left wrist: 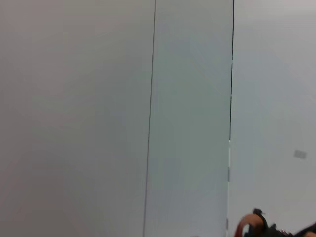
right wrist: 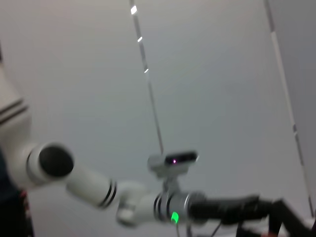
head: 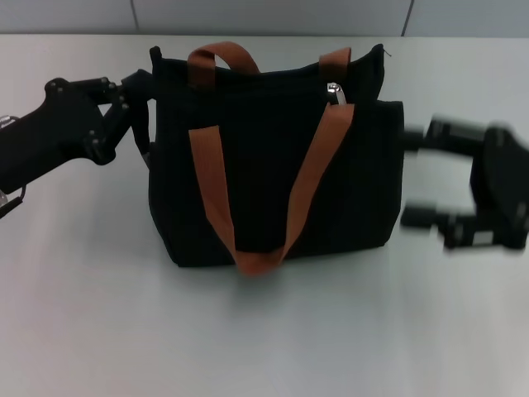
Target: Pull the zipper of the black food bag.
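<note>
The zipper [head: 334,91] is sitting upper centre on the black food bag [head: 273,165], lying nearer the right gripper [head: 423,175], whose jaws are spread; the left gripper [head: 136,107] is pinching the bag's corner.

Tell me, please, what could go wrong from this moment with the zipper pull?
1. The right gripper is open beside the bag, away from the zipper; closing there would probably miss the small tab.
2. The strap runs just under the tab, so the fingers might catch it instead.
3. The left gripper meets only the bag's top corner; the soft bag may slide when pulled.
</note>
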Motion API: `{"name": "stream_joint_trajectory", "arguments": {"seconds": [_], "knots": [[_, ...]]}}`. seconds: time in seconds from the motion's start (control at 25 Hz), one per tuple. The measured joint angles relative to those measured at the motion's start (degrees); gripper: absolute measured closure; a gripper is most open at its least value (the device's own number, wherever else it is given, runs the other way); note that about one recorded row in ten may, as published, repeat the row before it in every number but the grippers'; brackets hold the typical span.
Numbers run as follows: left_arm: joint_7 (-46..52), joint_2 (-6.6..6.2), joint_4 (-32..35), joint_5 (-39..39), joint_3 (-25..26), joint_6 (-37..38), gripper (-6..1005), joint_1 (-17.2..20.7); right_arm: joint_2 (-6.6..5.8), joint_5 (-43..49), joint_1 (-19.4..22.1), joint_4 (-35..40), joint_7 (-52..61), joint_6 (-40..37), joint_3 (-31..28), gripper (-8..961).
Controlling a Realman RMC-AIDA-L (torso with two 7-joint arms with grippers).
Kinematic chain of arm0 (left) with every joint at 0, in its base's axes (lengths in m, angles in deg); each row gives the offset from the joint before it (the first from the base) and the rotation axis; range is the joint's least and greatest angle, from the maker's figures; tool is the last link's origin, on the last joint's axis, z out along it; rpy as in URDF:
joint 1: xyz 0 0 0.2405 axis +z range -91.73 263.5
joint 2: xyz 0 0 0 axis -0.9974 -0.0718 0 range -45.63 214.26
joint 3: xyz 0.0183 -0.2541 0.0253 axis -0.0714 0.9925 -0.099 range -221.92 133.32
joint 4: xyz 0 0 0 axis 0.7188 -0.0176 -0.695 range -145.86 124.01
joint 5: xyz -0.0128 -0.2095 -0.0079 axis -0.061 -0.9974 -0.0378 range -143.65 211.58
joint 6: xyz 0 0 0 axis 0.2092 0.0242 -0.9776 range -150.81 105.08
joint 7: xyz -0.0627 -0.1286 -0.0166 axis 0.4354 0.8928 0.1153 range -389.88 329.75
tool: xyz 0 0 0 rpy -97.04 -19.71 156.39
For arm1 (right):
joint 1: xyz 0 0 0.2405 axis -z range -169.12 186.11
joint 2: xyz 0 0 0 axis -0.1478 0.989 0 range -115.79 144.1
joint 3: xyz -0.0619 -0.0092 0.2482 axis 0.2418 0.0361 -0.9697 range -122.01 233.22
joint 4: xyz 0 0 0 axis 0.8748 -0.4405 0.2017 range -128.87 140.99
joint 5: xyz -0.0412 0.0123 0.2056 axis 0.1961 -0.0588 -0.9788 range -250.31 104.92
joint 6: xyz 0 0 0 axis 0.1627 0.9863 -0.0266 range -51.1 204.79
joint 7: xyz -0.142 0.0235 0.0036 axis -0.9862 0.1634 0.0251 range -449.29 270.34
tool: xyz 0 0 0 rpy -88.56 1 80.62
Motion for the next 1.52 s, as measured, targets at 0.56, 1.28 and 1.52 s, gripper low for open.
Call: {"name": "stream_joint_trajectory", "arguments": {"seconds": [0.56,1.28,1.52], "knots": [[12.6,-1.81,3.6,7.0,-0.7,1.2,859,-0.4,2.17,10.9,1.0,-10.0,-12.4,5.3,0.6,120],[14.5,-4.15,7.7,9.7,-10.7,18.8,208,2.2,2.54,10.4,-0.5,-17.3,-17.9,13.5,2.2,124],[9.7,-0.36,7.2,13.3,-14.5,16.3,213,3.9,2.58,10.4,-0.7,-20.6,-21.1,15.4,2.6,124]]}}
